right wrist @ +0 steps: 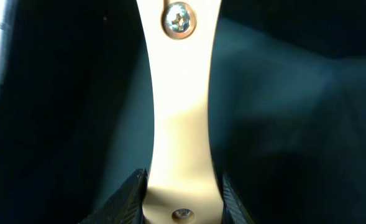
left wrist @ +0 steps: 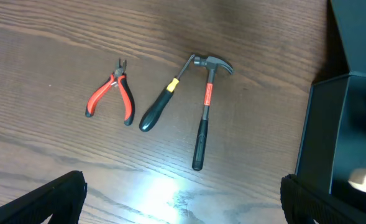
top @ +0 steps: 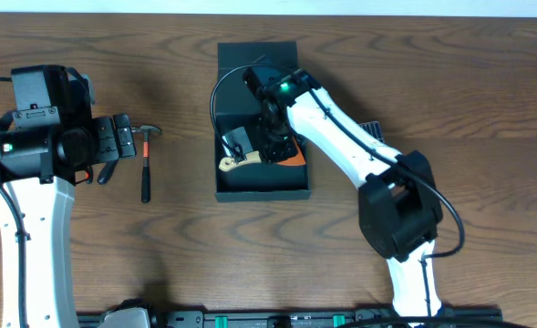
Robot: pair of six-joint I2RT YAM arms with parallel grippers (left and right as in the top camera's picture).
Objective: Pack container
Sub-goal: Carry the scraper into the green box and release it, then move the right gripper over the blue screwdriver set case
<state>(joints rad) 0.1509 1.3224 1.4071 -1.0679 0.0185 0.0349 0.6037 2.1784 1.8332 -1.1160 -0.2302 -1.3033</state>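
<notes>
The dark teal-black container [top: 261, 189] stands open at the table's middle, its flap lid [top: 254, 55] folded back. My right gripper [top: 266, 148] reaches down inside it and is shut on a cream-coloured tool handle [top: 234, 163]. In the right wrist view the handle [right wrist: 179, 112], with two screws, sits between the fingers [right wrist: 183, 202] over the container's dark floor [right wrist: 294, 124]. My left gripper [top: 122, 137] is open and empty above the table at the left; its fingers [left wrist: 183, 196] are spread wide in the left wrist view. The container's wall [left wrist: 322, 130] shows at that view's right edge.
A hammer [left wrist: 204, 118] with a red and black handle, a screwdriver [left wrist: 161, 106] with a black and yellow handle and red-handled pliers [left wrist: 113, 96] lie on the wood table left of the container. The hammer [top: 146, 164] also shows overhead. An orange item [top: 294, 158] lies in the container.
</notes>
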